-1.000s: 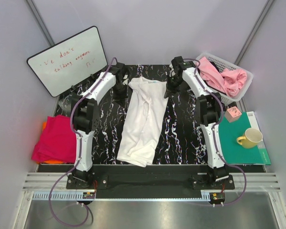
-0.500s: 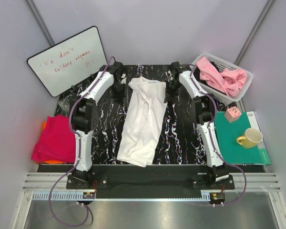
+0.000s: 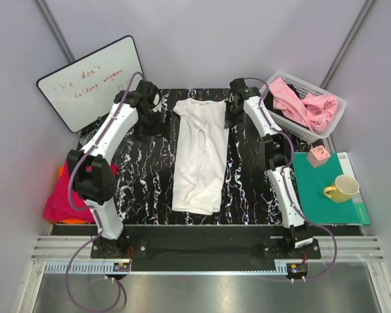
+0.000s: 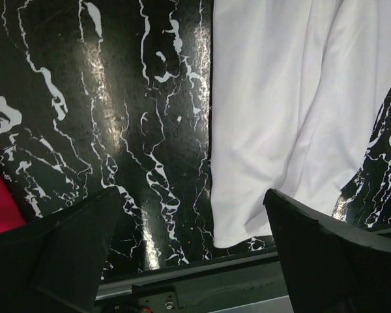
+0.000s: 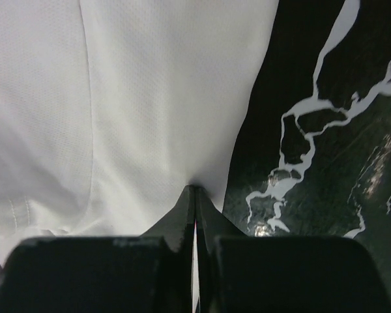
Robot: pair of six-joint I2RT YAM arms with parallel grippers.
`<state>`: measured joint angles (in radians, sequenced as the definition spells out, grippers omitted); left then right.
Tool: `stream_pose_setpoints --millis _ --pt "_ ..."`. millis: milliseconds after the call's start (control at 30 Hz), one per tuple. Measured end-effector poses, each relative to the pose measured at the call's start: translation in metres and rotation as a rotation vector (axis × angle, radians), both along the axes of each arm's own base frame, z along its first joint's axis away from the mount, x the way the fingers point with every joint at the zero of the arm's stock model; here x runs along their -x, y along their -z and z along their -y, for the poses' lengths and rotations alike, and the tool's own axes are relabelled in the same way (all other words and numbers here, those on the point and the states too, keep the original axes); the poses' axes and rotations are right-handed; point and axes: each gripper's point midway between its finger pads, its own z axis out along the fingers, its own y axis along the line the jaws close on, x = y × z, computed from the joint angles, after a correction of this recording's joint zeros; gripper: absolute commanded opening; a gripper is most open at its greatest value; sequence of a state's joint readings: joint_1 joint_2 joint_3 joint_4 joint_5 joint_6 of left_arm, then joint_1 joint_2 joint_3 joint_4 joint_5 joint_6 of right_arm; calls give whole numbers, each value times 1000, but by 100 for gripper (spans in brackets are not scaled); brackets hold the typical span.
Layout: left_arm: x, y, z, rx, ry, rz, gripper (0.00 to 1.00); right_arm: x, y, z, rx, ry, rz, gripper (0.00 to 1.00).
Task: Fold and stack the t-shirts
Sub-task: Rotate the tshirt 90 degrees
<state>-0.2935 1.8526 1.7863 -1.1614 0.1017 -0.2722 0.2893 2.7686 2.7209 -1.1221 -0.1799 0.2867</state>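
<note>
A white t-shirt [image 3: 199, 153] lies lengthwise down the middle of the black marble table [image 3: 143, 176], collar at the far end. My right gripper [image 3: 230, 120] is shut on its far right edge; in the right wrist view the fingertips [image 5: 194, 199] pinch the white cloth [image 5: 117, 98]. My left gripper [image 3: 147, 122] hangs open left of the shirt, holding nothing. In the left wrist view its wide-apart fingers [image 4: 339, 261] frame bare table beside the white t-shirt [image 4: 300, 98]. Pink t-shirts [image 3: 305, 104] fill the basket. A magenta-red t-shirt [image 3: 65, 199] lies off the left edge, with orange cloth [image 3: 60, 172] under it.
A white mesh basket [image 3: 333, 122] stands at the far right. A teal mat [image 3: 322, 199] on the right carries a yellow mug [image 3: 342, 188] and a small pink box [image 3: 319, 155]. A whiteboard [image 3: 91, 81] leans at the far left.
My left gripper opened, let go of the white t-shirt and drew away to the left, its elbow swinging out. The shirt now lies straighter and further right. The right gripper stays shut.
</note>
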Motion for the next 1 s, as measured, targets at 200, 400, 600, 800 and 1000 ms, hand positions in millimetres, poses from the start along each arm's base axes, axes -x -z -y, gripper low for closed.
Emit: stream_pose_setpoints --millis 200,400,600,800,1000 --pt "19 3 -12 -32 -3 -17 99 -41 -5 0 17 22 166 0" --pt "22 6 -15 -46 -6 -29 99 -64 -18 -4 1 25 275 6" --pt "18 5 1 40 11 -10 99 -24 -64 2 -22 16 227 56" --pt "38 38 23 186 28 -75 96 66 -164 8 -159 -2 238 70" --pt "88 87 30 278 8 -206 91 173 -153 15 -263 -50 71 72"
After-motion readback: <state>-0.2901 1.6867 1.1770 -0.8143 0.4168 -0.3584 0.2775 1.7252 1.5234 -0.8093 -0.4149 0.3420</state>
